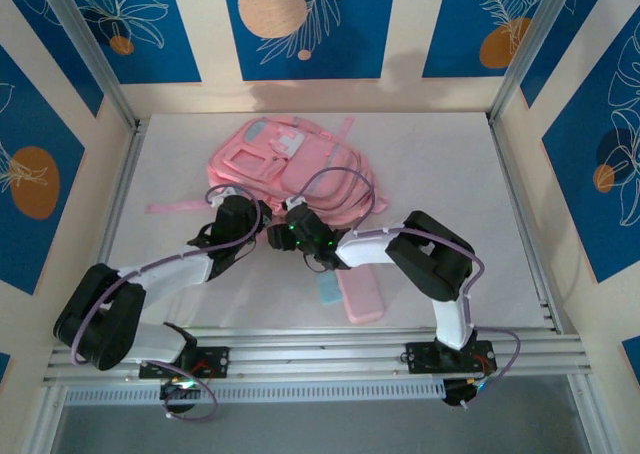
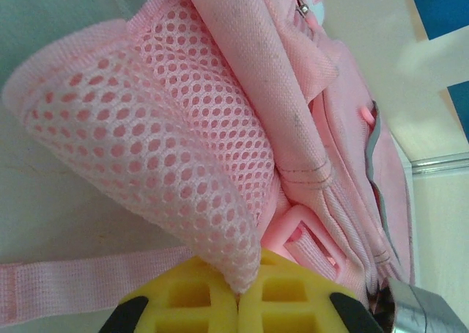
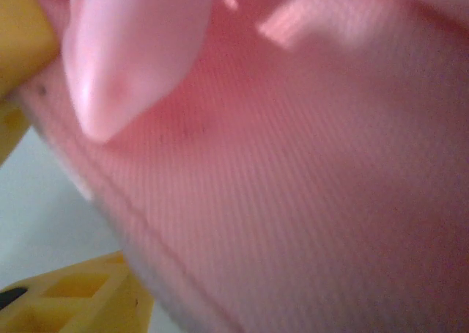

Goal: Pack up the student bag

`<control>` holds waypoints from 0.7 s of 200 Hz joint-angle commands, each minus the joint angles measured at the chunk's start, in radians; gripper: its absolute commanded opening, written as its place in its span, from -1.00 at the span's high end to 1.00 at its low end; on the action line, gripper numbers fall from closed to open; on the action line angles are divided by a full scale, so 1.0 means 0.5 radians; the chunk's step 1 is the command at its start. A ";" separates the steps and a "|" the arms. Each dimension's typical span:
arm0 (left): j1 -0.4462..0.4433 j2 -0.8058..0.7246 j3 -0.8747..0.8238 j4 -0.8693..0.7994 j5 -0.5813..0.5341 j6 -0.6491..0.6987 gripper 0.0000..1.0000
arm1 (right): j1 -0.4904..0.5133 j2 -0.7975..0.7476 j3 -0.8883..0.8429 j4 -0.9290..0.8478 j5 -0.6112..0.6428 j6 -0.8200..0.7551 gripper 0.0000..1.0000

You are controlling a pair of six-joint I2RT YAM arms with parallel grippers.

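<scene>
1. At the far middle of the white table (image 1: 450, 174) lies the student bag (image 1: 295, 169), with both arms at its near edge.
2. Left wrist view: the left gripper (image 2: 236, 289) is pressed together, pinching the bag's mesh strap tip.
3. Right wrist view: the right gripper (image 3: 44, 172) straddles blurred bag fabric; whether it clamps, I cannot tell.
4. Nearer than the bag lies a pink pencil case (image 1: 360, 296); blue leaf-patterned walls (image 1: 310, 24) stand behind.

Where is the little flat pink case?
In the top view, the flat pink case lies on the table by its near edge, beside a pale blue item and closer to the arm bases than the student bag.
</scene>
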 commanded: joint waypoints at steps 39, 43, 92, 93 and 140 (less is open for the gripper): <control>-0.048 -0.094 0.041 0.079 -0.025 -0.043 1.00 | 0.005 -0.036 0.054 0.336 0.141 -0.147 0.85; -0.050 -0.088 0.040 0.078 -0.033 -0.043 1.00 | 0.006 -0.051 0.054 0.325 0.120 -0.163 0.98; -0.029 0.047 0.058 0.162 -0.132 0.031 1.00 | -0.031 -0.258 -0.066 -0.044 -0.142 -0.140 1.00; -0.029 0.049 0.060 0.163 -0.132 0.031 1.00 | -0.034 -0.263 -0.068 -0.061 -0.153 -0.138 1.00; 0.017 0.131 0.116 0.219 -0.119 0.108 1.00 | -0.190 -0.382 0.028 -0.841 -0.518 -0.093 1.00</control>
